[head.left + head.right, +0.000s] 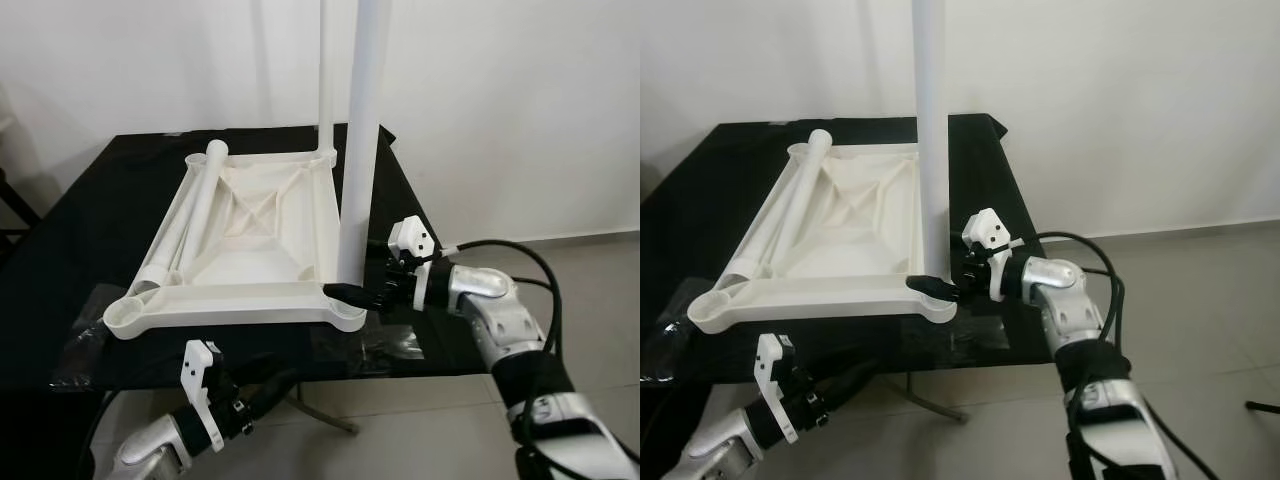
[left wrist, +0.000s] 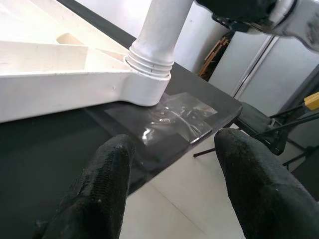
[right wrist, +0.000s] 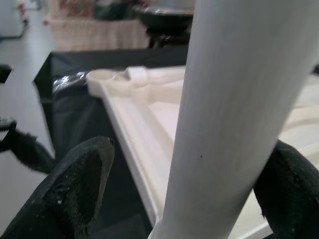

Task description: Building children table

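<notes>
White plastic tabletop (image 1: pixel 240 240) lies upside down on black table (image 1: pixel 70 260). Left gripper (image 2: pixel 174 191) hangs open below its near edge. Right gripper (image 3: pixel 174 189) straddles the upright leg (image 1: pixel 358 150) at the near-right corner, apparently not quite clamped.

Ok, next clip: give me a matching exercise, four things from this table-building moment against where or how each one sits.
Things:
1. right gripper
2. left gripper
3. loose leg
4. white tabletop

States:
A. lying flat inside the frame
B. upside down on the black table
C. fingers either side of the upright leg
D. open, below the table's near edge

Pairs: 1-C, 2-D, 3-A, 4-B
</notes>
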Controlling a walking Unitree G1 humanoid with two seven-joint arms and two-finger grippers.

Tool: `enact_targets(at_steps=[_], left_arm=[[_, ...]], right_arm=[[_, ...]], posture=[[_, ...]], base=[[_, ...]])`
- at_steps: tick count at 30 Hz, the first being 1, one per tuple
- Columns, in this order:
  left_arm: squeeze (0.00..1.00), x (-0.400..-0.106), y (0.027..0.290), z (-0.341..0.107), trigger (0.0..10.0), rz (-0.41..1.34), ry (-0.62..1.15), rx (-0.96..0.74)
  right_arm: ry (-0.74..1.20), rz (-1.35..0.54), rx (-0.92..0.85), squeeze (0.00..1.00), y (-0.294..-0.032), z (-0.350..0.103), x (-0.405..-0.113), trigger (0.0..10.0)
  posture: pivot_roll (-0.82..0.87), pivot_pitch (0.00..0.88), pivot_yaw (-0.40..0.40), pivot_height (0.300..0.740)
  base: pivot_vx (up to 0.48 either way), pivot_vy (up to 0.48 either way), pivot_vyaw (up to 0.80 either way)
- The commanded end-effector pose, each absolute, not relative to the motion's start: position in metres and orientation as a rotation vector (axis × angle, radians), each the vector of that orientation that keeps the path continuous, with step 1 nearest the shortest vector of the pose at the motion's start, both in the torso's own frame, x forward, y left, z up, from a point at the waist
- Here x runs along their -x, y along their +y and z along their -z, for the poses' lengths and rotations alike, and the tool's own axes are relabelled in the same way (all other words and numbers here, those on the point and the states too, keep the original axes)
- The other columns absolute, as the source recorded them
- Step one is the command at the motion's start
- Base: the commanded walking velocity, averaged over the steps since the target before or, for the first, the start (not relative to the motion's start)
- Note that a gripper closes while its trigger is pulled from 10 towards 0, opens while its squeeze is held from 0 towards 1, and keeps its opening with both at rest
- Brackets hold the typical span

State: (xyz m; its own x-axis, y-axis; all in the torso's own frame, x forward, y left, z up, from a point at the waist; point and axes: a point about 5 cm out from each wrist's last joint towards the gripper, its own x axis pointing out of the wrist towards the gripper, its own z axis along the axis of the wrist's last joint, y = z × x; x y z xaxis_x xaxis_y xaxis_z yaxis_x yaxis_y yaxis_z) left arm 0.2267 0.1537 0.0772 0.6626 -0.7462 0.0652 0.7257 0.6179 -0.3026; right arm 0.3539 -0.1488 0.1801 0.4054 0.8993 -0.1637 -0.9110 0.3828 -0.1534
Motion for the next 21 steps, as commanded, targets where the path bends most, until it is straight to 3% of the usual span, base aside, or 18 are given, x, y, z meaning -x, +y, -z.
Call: enact_targets(at_steps=[1,8,10,12,21], left_arm=[[0.00,-0.225,0.155,-0.076,10.0,0.840,0.075,0.299],[0.00,-0.221,0.156,-0.076,10.0,0.833,0.069,0.292],[0.00,-0.220,0.157,-0.076,10.0,0.828,0.068,0.293],[0.00,-0.219,0.157,-0.076,10.0,0.824,0.066,0.293],[0.00,-0.222,0.159,-0.077,10.0,0.795,0.056,0.290]], right_arm=[[0.077,-1.189,0.247,0.00,-0.146,-0.181,-0.357,10.0],[0.079,-1.084,0.224,0.00,-0.156,-0.180,-0.370,10.0],[0.086,-1.063,0.203,0.00,-0.159,-0.174,-0.369,0.6],[0.098,-1.066,0.177,0.00,-0.161,-0.167,-0.367,0.0],[0.133,-1.089,0.143,0.00,-0.171,-0.151,-0.358,0.0]], posture=[[0.05,0.000,0.003,0.740],[0.06,0.000,0.002,0.740],[0.07,0.000,0.002,0.740],[0.07,0.000,0.008,0.740],[0.07,0.000,0.014,0.740]], base=[[0.000,0.000,0.00],[0.000,0.000,0.00],[0.000,0.000,0.00],[0.000,0.000,0.00],[0.000,0.000,0.00]])
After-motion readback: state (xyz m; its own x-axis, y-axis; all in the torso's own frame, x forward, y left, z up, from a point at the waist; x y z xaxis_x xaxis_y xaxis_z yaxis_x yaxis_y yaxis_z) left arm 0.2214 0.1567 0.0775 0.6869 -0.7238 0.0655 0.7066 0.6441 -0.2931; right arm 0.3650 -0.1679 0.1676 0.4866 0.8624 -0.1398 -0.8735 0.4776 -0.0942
